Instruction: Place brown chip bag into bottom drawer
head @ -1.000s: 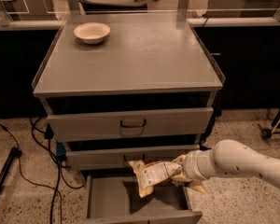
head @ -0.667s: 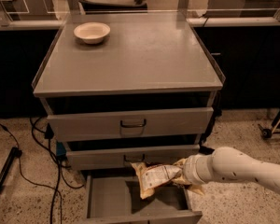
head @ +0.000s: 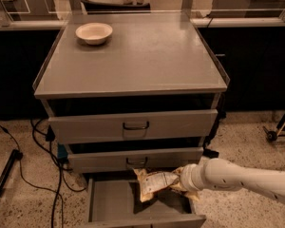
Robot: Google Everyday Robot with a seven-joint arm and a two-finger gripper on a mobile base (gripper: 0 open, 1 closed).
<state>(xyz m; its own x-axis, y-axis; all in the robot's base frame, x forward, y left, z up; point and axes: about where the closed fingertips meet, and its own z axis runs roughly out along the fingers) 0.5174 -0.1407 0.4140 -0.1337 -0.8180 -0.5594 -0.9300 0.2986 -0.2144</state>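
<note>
Pincer: the pincer (head: 183, 180) sits at the end of the white arm (head: 242, 177), reaching in from the right, low in front of the cabinet. It is clamped on the right end of the bag (head: 154, 183), with crumpled foil bunched around it.
Bag: held roughly level over the open bottom drawer (head: 109, 198), label panel up. Its left end is free and droops slightly; I cannot tell whether it touches the drawer floor.
Handling: likely light, soft and crinkly. The foil looks slick, it gives under pressure, and the chips inside would crush if squeezed hard.
Where to hold: the gathered end seam, as now, seems best, since pinched foil gives purchase and spares the contents. A hold on the puffed middle would probably slip.
Drawer: pulled out, with a flat grey floor showing to the left of the bag.
Above: the middle drawer (head: 133, 159) front is behind the bag, so there is open headroom.
Tabletop: the tabletop (head: 147, 56) carries a cream bowl (head: 94, 33) near its back left, well apart from the work.
</note>
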